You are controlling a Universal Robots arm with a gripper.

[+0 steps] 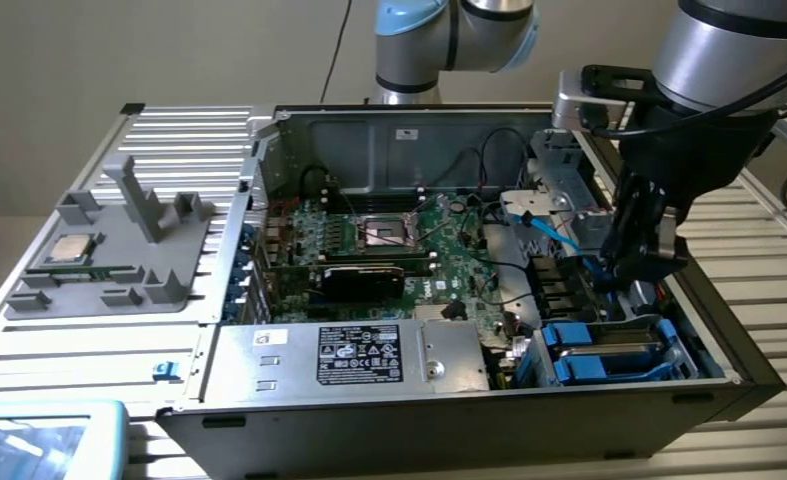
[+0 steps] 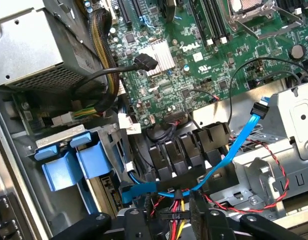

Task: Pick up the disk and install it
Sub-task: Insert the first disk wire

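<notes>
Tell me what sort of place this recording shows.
Probably a lab or workshop bench for computer assembly: an open PC case with its motherboard exposed sits on a slatted metal table, beside a grey fixture tray holding a CPU chip.

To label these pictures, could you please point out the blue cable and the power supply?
blue cable (image 2: 236, 147): wrist view, middle of its length.
power supply (image 1: 358, 354): exterior view, on its printed label.

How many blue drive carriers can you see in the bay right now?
2. The first blue carrier and the second blue carrier stand side by side in the drive bay. More may be hidden deeper in it.
</notes>
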